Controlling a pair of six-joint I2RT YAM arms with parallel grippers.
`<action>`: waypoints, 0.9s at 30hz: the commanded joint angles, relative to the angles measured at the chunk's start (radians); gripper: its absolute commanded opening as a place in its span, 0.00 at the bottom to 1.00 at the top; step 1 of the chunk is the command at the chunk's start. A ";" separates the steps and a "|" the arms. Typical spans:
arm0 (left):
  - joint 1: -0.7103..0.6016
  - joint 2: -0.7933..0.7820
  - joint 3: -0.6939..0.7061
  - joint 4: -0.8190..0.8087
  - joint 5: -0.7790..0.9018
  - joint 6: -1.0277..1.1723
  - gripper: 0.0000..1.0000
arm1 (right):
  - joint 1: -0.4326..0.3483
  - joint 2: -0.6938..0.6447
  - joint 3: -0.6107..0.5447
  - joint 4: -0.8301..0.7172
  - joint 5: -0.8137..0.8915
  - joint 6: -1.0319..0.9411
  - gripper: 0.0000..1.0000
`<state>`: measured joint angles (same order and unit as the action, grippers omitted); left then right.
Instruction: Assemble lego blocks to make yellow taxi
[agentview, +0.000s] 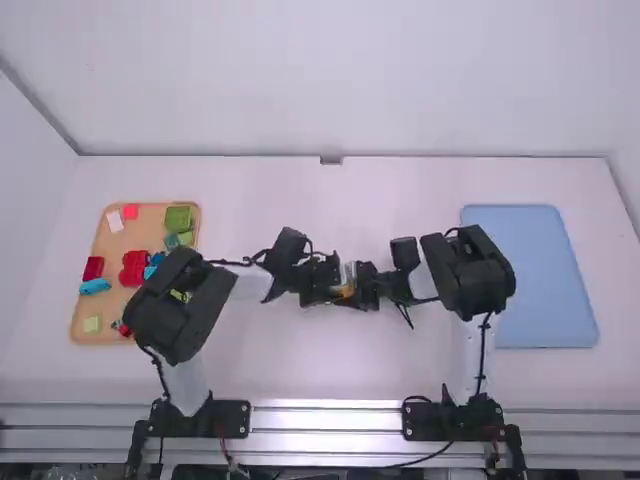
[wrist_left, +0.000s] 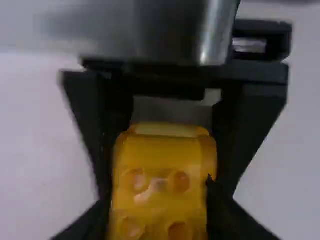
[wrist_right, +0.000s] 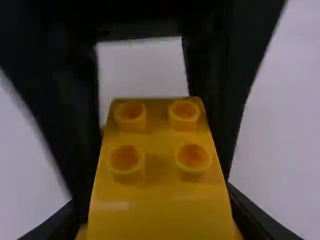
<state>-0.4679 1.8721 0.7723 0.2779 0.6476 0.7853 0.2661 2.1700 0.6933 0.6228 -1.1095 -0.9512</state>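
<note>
A yellow block (agentview: 345, 291) sits mid-frame in the high view, the left gripper (wrist_left: 160, 205) and the right gripper (wrist_right: 155, 215) each clamped on its sides, likely to steady it for joining. Spare blocks (agentview: 179, 219) lie in the tray (agentview: 110, 308), frame left.

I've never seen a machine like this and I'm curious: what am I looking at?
A left robot arm and a right robot arm share a white table. The high view looks down from behind them; each wrist view comes from that arm's own camera. A tan tray with colorful blocks lies left, a flat blue board right. Between them, the left claw and right claw both grip yellow lego; how many bricks, I can't tell.
</note>
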 joint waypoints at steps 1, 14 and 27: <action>-0.042 0.034 -0.019 -0.009 -0.035 -0.011 0.47 | 0.023 0.014 0.007 -0.002 0.032 0.013 0.34; 0.174 -0.120 -0.163 0.225 0.246 -0.011 0.50 | 0.015 0.014 0.008 -0.002 0.026 0.040 0.35; 0.581 -0.126 -0.401 0.974 0.556 -0.613 0.99 | -0.052 -0.039 0.008 0.048 -0.104 0.212 0.35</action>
<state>0.0574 1.7630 0.3996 1.2049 1.1919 0.4911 0.2493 2.1693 0.6983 0.6601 -1.1461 -0.8471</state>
